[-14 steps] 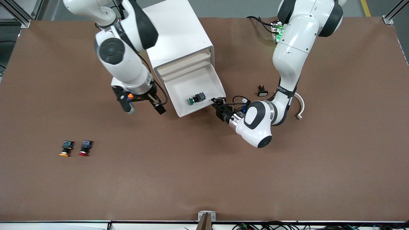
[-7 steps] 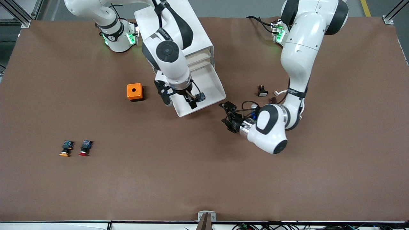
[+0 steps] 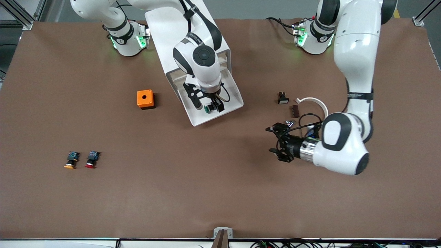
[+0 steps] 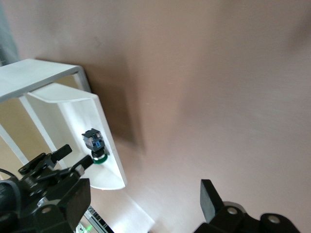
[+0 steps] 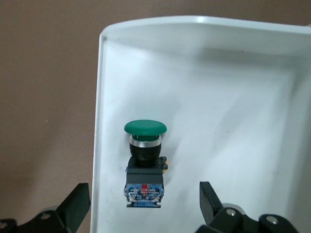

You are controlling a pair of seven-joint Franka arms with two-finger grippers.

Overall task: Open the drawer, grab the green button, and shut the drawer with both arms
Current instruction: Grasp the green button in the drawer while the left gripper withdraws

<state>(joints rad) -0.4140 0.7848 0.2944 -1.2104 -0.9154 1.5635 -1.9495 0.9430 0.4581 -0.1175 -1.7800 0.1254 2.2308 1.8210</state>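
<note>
The small green-capped button (image 5: 144, 162) lies in the open shallow white drawer (image 3: 230, 85), between the right gripper's (image 3: 205, 104) wide-apart fingers. It sits close to the drawer wall, so one finger might bump that wall and miss. The left gripper (image 3: 277, 144), fingers apart and empty, moves over bare brown table (image 3: 220, 193).

Button (image 3: 209, 109) in open drawer (image 3: 231, 92) of cabinet (image 3: 179, 31); right pincer (image 3: 206, 103) over it; left pincer (image 3: 277, 143) over table (image 3: 220, 193).

A brown desk (image 3: 220, 193) carries a white cabinet (image 3: 182, 31); an orange box (image 3: 145, 99); yellow-capped (image 3: 71, 160) and red-capped (image 3: 92, 159) buttons toward the right arm's end.
</note>
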